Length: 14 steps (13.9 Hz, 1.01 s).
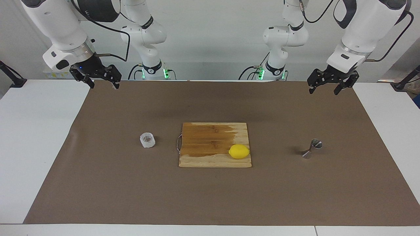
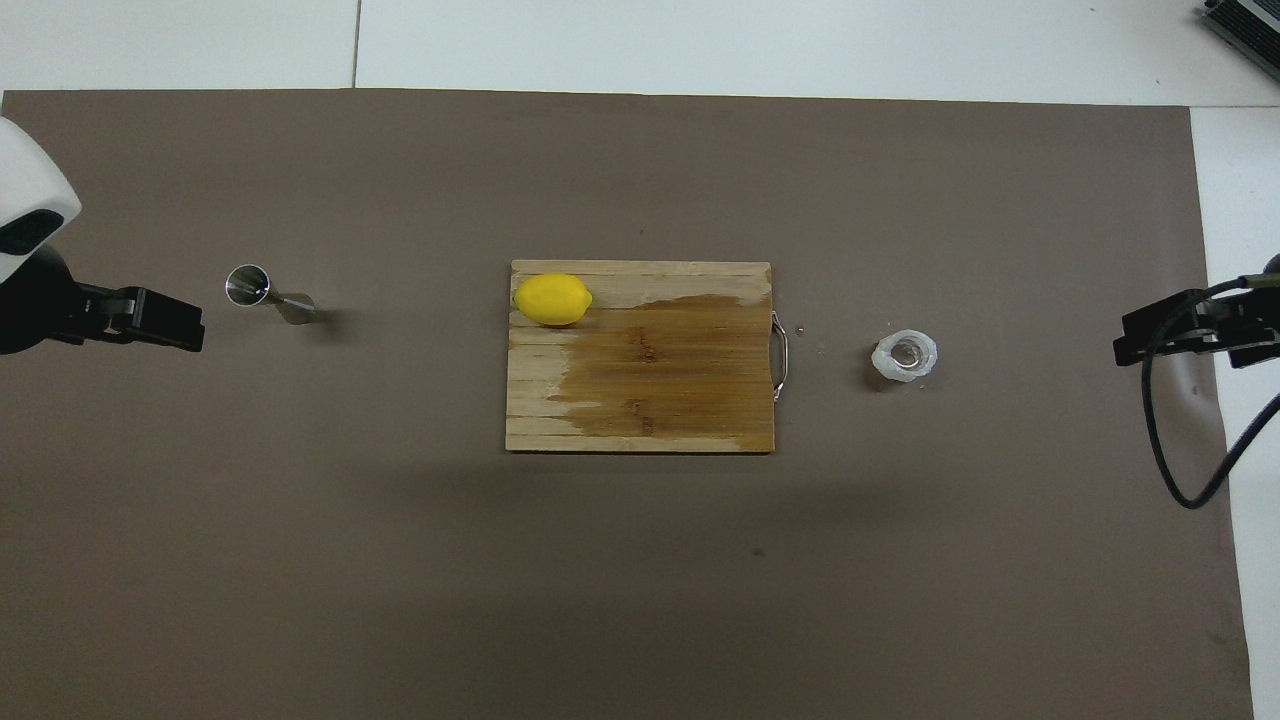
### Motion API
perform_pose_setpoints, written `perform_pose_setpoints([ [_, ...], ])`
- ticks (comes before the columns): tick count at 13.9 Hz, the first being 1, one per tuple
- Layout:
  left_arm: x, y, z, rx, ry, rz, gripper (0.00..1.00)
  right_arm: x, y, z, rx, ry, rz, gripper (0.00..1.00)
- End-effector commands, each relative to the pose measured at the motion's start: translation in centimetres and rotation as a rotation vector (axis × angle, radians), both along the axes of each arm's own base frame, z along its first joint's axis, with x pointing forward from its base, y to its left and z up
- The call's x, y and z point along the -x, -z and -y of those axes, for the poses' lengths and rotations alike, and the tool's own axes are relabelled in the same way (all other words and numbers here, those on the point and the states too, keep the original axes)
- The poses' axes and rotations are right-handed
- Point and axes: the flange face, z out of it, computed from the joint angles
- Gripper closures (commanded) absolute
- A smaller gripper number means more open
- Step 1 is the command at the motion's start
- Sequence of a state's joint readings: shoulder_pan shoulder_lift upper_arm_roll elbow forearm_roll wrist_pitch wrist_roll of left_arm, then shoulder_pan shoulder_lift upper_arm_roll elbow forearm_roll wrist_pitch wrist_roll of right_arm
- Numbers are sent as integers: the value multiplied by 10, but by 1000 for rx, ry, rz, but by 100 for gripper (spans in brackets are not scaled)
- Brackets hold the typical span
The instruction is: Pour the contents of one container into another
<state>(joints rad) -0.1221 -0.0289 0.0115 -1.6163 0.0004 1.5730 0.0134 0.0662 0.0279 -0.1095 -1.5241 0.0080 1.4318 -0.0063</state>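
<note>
Left gripper [image 1: 324, 86] and right gripper [image 1: 98, 78] (2 raised, both spread wide, empty) over the brown mat's [image 1: 210, 196] robot-side corners.

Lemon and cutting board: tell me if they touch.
Touching. The facing view shows the lemon resting directly on the cutting board, at its corner toward the left arm's end, with no gap beneath.

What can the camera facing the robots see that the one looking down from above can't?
Only the facing view shows much of the arms, their bases with green lights, and the wall. Only the overhead view shows the dark box at its top corner. Both show the cup, jigger, lemon on the board, and the left gripper and right gripper, both raised and waiting.
</note>
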Motion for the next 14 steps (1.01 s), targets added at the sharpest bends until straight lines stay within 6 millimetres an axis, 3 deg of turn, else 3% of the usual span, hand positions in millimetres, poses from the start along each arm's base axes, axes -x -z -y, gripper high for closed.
perform_pose_setpoints([
  [1, 6, -2, -4, 1, -7, -10, 0, 7, -1, 1, -22, -5, -3, 0],
  [5, 10, -3, 2, 0, -6, -16, 0, 7, -1, 1, -22, -5, -3, 0],
  [10, 6, -2, -5, 4, -23, 6, 0, 7, 0, 1, -22, -5, -5, 0],
  [14, -20, 18, -34, 97, -165, -33, 0, 7, 0, 1, -22, -5, -5, 0],
])
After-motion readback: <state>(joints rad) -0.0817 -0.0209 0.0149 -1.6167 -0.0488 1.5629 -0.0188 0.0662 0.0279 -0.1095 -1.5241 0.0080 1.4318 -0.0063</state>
